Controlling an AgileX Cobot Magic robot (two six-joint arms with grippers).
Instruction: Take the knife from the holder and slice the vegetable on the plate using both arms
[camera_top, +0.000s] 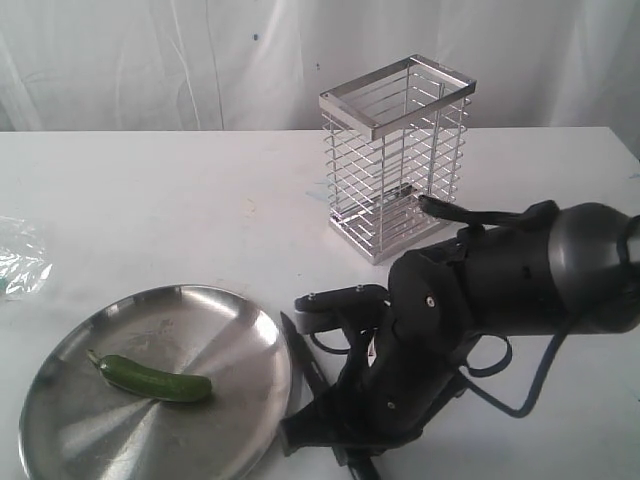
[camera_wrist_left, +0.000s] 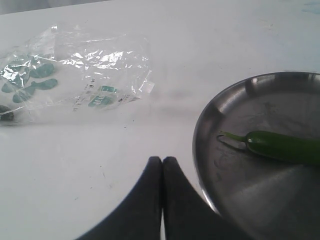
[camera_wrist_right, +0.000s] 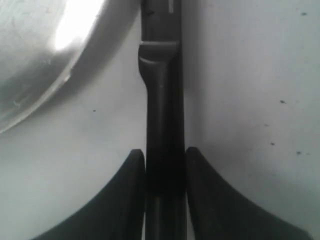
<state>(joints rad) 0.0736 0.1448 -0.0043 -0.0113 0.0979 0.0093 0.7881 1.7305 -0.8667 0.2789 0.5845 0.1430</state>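
One arm (camera_top: 520, 270) low, right pincer (camera_wrist_right: 164, 151) gripping knife (camera_wrist_right: 162, 100)

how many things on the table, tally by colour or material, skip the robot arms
shiny metal: 2 (holder, plate)
green: 1 (vegetable)
black: 1 (knife)
clear plastic: 1 (bag)
total: 5

Robot lab test bench, bare white table (camera_top: 150, 200), draped white sheet backdrop (camera_top: 120, 60), black robot arm (camera_top: 520, 270) working on it
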